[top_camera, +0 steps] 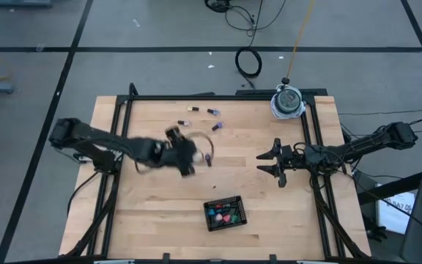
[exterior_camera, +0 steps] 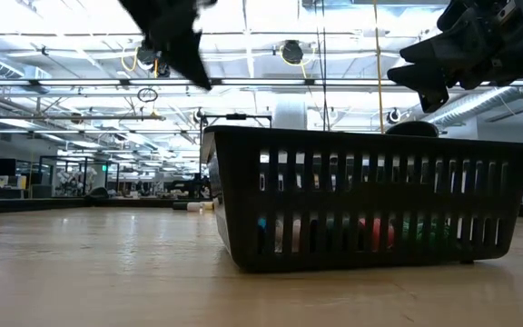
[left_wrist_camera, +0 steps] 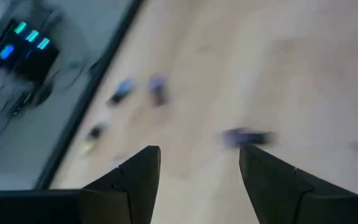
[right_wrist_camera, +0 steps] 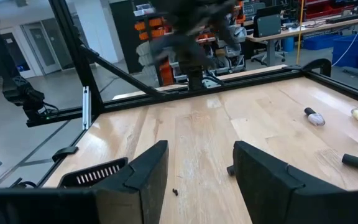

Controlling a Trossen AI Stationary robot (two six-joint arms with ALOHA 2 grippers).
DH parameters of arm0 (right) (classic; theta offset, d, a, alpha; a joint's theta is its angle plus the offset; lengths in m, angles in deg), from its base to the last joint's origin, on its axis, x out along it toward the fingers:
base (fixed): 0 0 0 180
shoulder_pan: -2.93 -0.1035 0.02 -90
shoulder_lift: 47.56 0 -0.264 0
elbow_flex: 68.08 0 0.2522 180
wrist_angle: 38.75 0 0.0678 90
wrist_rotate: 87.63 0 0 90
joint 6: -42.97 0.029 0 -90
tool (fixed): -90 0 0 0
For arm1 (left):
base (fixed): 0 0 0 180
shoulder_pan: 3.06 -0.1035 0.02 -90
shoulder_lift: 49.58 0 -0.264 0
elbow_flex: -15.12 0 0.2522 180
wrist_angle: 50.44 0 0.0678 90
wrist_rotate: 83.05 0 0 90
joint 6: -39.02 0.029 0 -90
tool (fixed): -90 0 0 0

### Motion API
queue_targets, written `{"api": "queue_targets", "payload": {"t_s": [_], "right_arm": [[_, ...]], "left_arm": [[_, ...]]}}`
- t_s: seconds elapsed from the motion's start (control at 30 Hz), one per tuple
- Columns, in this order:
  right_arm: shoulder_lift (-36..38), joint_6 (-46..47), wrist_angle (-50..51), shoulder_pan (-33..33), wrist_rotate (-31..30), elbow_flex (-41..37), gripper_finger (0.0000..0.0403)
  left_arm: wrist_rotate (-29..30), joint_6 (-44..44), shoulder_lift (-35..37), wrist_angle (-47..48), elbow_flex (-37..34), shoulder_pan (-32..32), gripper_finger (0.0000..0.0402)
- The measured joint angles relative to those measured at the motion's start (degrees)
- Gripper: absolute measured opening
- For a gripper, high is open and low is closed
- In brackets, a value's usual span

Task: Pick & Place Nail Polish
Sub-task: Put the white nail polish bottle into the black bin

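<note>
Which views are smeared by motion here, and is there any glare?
High view: the left claw is motion-blurred, the right claw crisp. Left wrist view: the whole table and the nail polish bottles smear, only its own fingers sharp. Right wrist view: sharp up close, the far arm blurred. Low view: bright ceiling lights behind the basket, sheen on the tabletop.

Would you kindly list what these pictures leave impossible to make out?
- High view: the left tool is smeared by motion blur, so its contents are unclear.
- Left wrist view: the loose nail polish bottles are blurred; colours uncertain.
- Low view: the slatted wall of the black tray hides most of the bottles inside; count unclear.
- Right wrist view: the tray is partly hidden behind the right tool.
</note>
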Motion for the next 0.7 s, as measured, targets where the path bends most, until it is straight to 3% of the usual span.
{"api": "queue_targets", "payload": {"t_s": [0.13, 0.37, 0.43, 0.6, 0.7], "right_arm": [[0.00, -0.01, 0.00, 0.00, 0.00, 0.00, 0.0169], [0.00, -0.01, -0.04, 0.00, 0.01, 0.00, 0.0169], [-0.02, 0.01, 0.00, 0.00, 0.00, 0.00, 0.0169], [-0.02, 0.00, 0.24, 0.00, 0.00, 0.00, 0.0169], [-0.02, 0.01, 0.24, 0.00, 0.01, 0.00, 0.0169]], "left_arm": [[-6.43, 1.48, 5.17, -3.25, -7.09, -13.41, 0.0212], [-32.00, 10.21, 6.24, -15.68, -16.28, -36.75, 0.0212], [-34.28, 12.26, 5.12, -16.70, -16.47, -40.79, 0.0211], [-33.69, 13.53, 2.82, -17.14, -16.51, -47.48, 0.0211], [-38.07, 16.21, 0.20, -16.57, -16.54, -49.07, 0.0211]]}}
